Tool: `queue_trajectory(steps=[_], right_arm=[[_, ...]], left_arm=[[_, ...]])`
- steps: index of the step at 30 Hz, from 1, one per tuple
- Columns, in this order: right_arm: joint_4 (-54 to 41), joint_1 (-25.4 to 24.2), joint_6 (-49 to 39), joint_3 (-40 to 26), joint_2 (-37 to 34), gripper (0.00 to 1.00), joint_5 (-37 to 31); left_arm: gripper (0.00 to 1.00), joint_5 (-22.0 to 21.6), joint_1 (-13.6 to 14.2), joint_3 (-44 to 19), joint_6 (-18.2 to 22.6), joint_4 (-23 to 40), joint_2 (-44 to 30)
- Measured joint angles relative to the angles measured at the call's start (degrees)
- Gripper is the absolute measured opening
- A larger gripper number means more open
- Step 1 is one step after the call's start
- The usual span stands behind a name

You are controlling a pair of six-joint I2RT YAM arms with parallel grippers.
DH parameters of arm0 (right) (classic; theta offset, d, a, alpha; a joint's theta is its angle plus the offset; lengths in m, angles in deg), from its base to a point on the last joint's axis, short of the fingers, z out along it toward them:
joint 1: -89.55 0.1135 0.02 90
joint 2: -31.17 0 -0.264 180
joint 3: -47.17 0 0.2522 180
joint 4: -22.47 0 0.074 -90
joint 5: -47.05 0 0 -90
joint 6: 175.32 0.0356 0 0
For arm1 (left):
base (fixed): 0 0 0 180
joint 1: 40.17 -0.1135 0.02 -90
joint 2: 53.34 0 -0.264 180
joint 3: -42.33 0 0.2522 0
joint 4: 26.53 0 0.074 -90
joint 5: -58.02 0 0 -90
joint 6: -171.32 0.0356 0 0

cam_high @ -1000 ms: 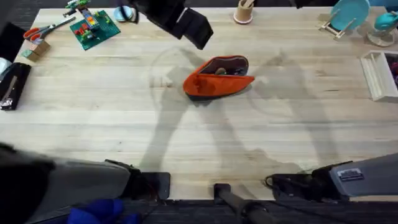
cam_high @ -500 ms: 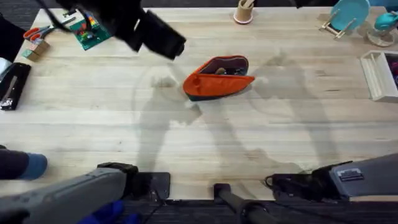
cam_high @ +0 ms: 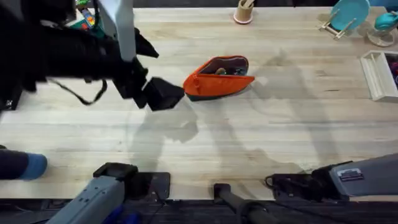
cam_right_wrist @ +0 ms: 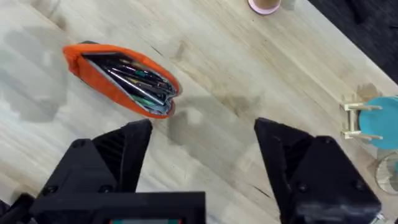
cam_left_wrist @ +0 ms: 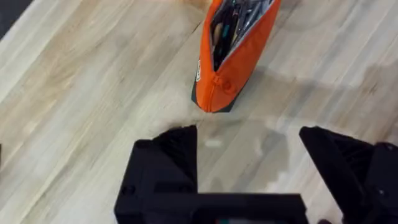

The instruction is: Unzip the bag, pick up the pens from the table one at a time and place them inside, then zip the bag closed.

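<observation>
Since a moment ago our left pincer (cam_high: 163,93) swings back to just beside the bag (cam_high: 217,77), fingers spread and empty. Beyond it, on the counter (cam_high: 261,137), the bag gapes unzipped, pens (cam_right_wrist: 140,79) inside; we judge zipping remains.

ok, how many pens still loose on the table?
0. None lie loose on the table; the pens are inside the open orange pouch, bunched with other contents, so an exact count inside isn't clear.

Probably a robotics lab: plank table (cam_high: 261,143), scattered props.
</observation>
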Motion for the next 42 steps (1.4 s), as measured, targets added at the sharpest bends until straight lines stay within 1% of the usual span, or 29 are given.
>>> queue_trajectory(steps=[4,8,12,16,19,21,23,26,29,34,36,39,42], right_arm=[[0.1,0.0,0.0,0.0,0.0,0.998,0.2],[0.2,0.0,0.0,0.0,0.0,0.998,0.3],[0.2,0.0,0.0,0.0,0.0,0.996,0.3],[0.2,0.0,0.0,0.0,0.0,0.998,1.7],[0.2,0.0,0.0,0.0,0.0,0.998,2.6],[0.2,0.0,0.0,0.0,0.0,0.998,2.9],[0.2,0.0,0.0,0.0,0.0,0.998,3.1],[0.2,0.0,0.0,0.0,0.0,0.998,3.3],[0.2,0.0,0.0,0.0,0.0,0.998,3.3],[0.2,0.0,0.0,0.0,0.0,0.998,3.3],[0.2,0.0,0.0,0.0,0.0,0.998,3.3],[0.2,0.0,0.3,0.0,0.0,0.998,3.7],[0.2,0.0,3.3,0.0,0.0,0.998,4.3]], left_arm=[[0.994,0.6,0.0,5.2,0.4,-3.4,3.5],[0.993,0.6,0.0,8.4,0.4,-6.2,3.8],[0.993,-1.2,0.0,8.9,0.5,-8.4,3.2],[0.993,-3.8,0.0,8.9,0.6,-8.3,3.2],[0.993,-4.5,0.0,8.9,0.7,-8.8,3.2],[0.993,-4.6,-0.1,8.9,1.6,-9.6,3.2],[0.993,-4.6,-0.5,8.9,3.7,-9.7,3.1],[0.993,-4.0,-2.5,8.9,7.9,-9.6,2.1],[0.993,-0.8,-6.7,8.9,13.0,-9.6,-0.7],[0.993,7.4,-15.0,8.9,23.0,-7.2,-6.5],[0.993,10.2,-17.1,8.9,26.6,-5.8,-7.9],[0.993,13.4,-18.9,8.9,31.3,-4.4,-9.6],[0.992,15.4,-19.2,8.9,34.0,-4.1,-11.3]])
